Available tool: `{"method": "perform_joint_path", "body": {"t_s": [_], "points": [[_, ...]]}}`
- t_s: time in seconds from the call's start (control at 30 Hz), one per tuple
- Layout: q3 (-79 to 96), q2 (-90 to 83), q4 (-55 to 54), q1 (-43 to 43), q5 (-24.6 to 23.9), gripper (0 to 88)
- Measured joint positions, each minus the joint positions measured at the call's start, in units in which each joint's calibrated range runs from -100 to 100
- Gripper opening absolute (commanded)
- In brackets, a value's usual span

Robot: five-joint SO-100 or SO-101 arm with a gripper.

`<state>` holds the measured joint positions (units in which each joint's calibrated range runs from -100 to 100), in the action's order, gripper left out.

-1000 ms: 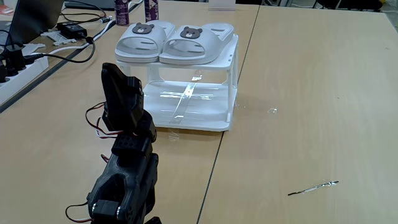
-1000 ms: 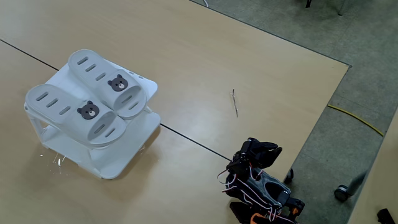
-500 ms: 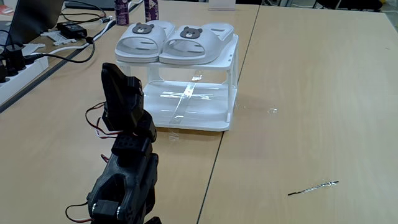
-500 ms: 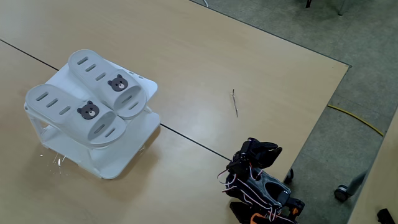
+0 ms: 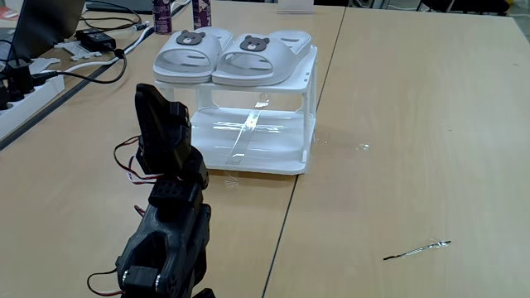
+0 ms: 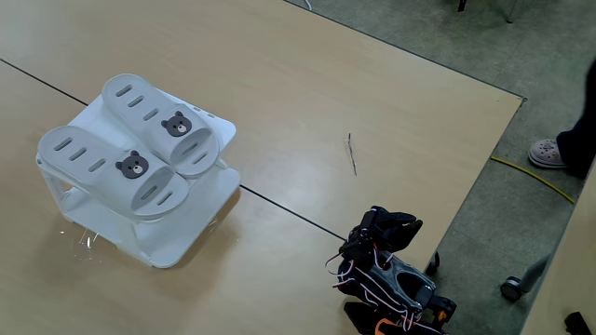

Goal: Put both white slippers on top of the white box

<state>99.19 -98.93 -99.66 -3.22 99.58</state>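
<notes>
I see both slippers lying side by side on top of the box, touching along their inner edges, each with its bear badge facing up. In a fixed view the left slipper and the right slipper have their badge ends pointing toward the arm; in a fixed view from above, one slipper sits farther up the picture and the other nearer the bottom left, with the oval slots along their soles plain to see. The box stands on the tabletop, close to the seam where two table sections meet, and its glossy lower shelf throws back glare from the lights. My arm is folded up near the tabletop's edge, well apart from the box, with red and white wires looping at its joints; from above it shows as a dark bundle at the bottom of the picture. I cannot make out the end effector's fingers in either view, so I cannot tell whether it is open or closed, and nothing hangs from it that I can see. A thin metal rod lies on the tabletop well to the right of the box. Beyond the box are two bottles, a power adapter and black cables. On the floor by a yellow cable is a person's foot.
</notes>
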Motion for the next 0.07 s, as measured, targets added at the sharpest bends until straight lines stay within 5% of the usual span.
{"method": "perform_joint_path", "body": {"t_s": [0.07], "points": [[0.00, 0.00, 0.00, 0.00, 0.00, 0.8]]}}
